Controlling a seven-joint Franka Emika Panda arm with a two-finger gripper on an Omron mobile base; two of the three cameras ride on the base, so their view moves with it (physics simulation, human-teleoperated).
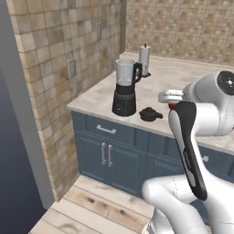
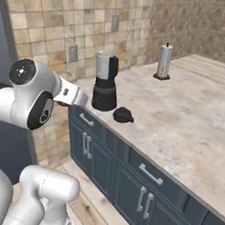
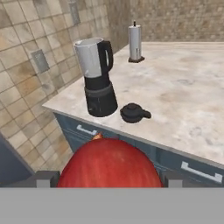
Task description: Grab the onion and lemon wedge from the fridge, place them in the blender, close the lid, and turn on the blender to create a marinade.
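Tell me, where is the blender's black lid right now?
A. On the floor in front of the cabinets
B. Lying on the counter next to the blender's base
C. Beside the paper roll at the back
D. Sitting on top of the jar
B: the lid lies on the counter just beside the base of the blender, whose jar mouth is uncovered.

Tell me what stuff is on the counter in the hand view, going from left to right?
blender → lid → paper roll
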